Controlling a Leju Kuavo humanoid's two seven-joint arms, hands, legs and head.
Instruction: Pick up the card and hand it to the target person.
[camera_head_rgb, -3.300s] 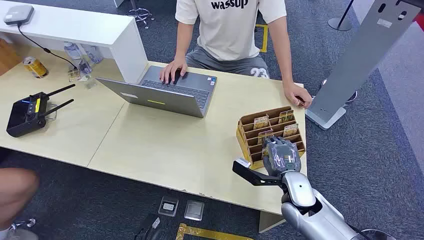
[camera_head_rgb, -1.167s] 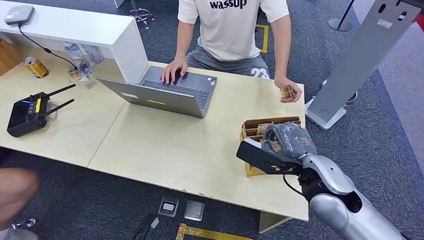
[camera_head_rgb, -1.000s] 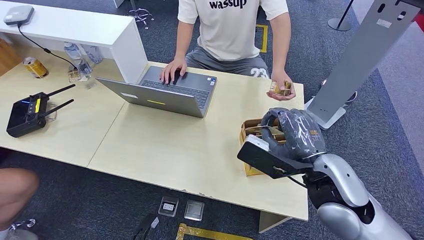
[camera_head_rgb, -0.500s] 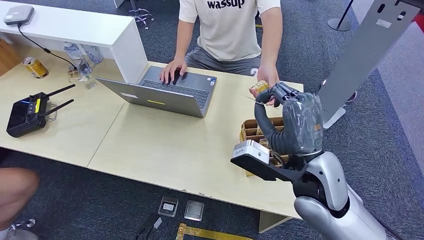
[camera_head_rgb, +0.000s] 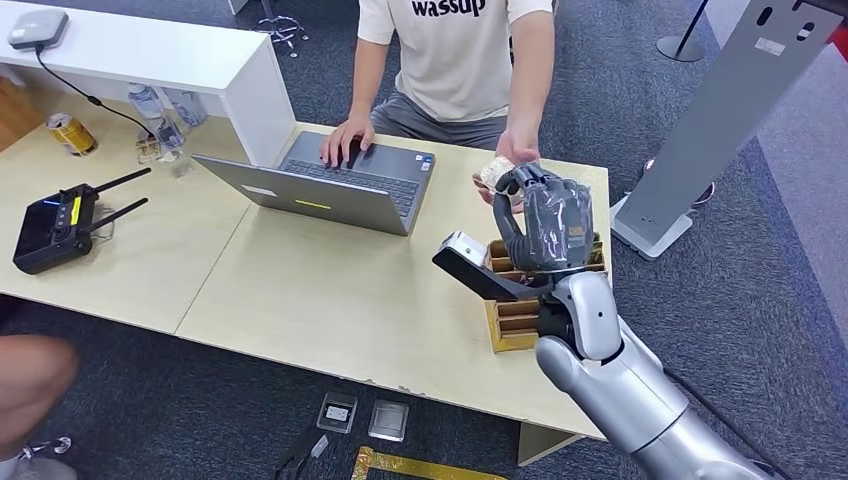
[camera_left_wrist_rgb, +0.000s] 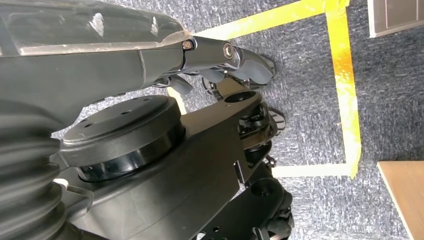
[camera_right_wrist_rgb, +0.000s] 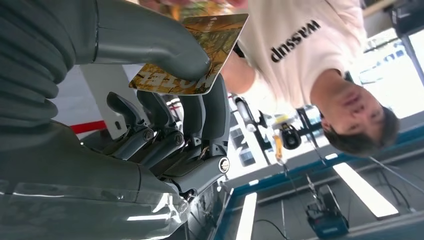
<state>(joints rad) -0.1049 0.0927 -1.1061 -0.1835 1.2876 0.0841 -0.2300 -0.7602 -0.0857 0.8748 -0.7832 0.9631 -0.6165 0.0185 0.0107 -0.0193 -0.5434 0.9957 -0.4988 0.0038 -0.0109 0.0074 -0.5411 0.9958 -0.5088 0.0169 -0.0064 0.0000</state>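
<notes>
I see the card (camera_right_wrist_rgb: 192, 55) pinched between the thumb and a finger of the right hand (camera_head_rgb: 545, 222), with the remaining fingers (camera_right_wrist_rgb: 165, 132) curled below it in the right wrist view. In the head view the card (camera_head_rgb: 493, 172) sits right of centre in the upper half of the frame, raised above the table (camera_head_rgb: 330, 300) and touching or just beside the person's hand (camera_head_rgb: 512, 152); I cannot tell whether that hand grips it. The person (camera_head_rgb: 455, 60) sits at the top centre of the frame, the other hand (camera_head_rgb: 347, 138) resting on the laptop (camera_head_rgb: 320, 185). Directly under the right hand, a cardboard card rack (camera_head_rgb: 520, 315) stands on the table near its right edge. I see the left hand (camera_left_wrist_rgb: 220, 55) in the left wrist view, over carpet marked with yellow tape (camera_left_wrist_rgb: 345, 95), its fingers curled in on nothing. At the left of the head view lie a black controller (camera_head_rgb: 55, 225) and a can (camera_head_rgb: 70, 133). A grey stand (camera_head_rgb: 720, 120) occupies the upper right.
</notes>
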